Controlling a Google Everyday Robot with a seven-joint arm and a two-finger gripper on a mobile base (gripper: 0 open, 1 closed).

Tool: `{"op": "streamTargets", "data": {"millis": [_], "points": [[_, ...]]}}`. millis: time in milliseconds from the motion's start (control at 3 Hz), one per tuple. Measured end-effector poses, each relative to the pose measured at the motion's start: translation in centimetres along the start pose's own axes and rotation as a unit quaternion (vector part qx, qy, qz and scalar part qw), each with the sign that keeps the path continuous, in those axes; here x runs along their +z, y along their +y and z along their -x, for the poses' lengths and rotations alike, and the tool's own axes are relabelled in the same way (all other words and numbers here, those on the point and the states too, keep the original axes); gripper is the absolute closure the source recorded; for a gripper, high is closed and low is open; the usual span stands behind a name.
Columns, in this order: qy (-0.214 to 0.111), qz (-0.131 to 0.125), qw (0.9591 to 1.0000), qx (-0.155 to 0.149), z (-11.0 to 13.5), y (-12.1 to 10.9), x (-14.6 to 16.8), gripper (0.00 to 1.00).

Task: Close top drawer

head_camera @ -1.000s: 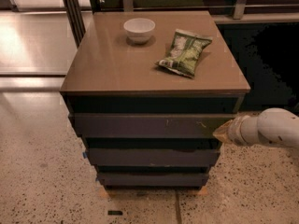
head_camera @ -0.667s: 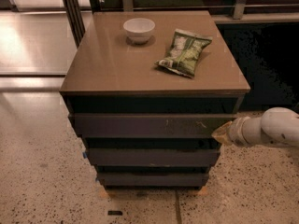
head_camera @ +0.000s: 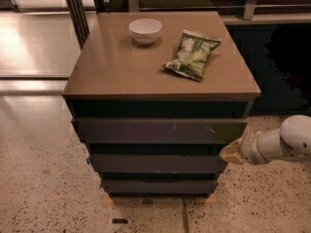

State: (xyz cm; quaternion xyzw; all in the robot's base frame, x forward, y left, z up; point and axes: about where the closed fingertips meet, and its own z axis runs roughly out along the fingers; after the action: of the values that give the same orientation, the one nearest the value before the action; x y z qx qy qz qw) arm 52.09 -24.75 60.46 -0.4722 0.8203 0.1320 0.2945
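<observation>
The top drawer (head_camera: 160, 130) is the widest of three dark grey-purple fronts on the cabinet, with small pale scratches right of centre. A dark gap shows between it and the brown cabinet top (head_camera: 121, 67). My gripper (head_camera: 232, 153), a tan tip on a white arm coming in from the right, sits by the drawer's lower right corner, level with the gap under the front. I cannot tell if it touches the front.
A white bowl (head_camera: 145, 30) and a green snack bag (head_camera: 193, 55) lie on the cabinet top. Two narrower drawer fronts (head_camera: 158, 163) sit below. Speckled floor surrounds the cabinet, with a dark area at the right back and metal legs behind.
My gripper has moved from the top drawer's right end to just below its lower right corner. The drawer front has not visibly shifted.
</observation>
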Motion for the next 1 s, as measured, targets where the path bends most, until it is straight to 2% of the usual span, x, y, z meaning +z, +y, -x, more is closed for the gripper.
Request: {"op": "streamTargets", "data": {"millis": [667, 1000], "points": [[-0.001, -0.007, 1.0, -0.002, 0.2, -0.5, 0.2, 0.42], [0.0, -0.022, 0.9998, 0.002, -0.2, 0.6, -0.6, 0.19]]}}
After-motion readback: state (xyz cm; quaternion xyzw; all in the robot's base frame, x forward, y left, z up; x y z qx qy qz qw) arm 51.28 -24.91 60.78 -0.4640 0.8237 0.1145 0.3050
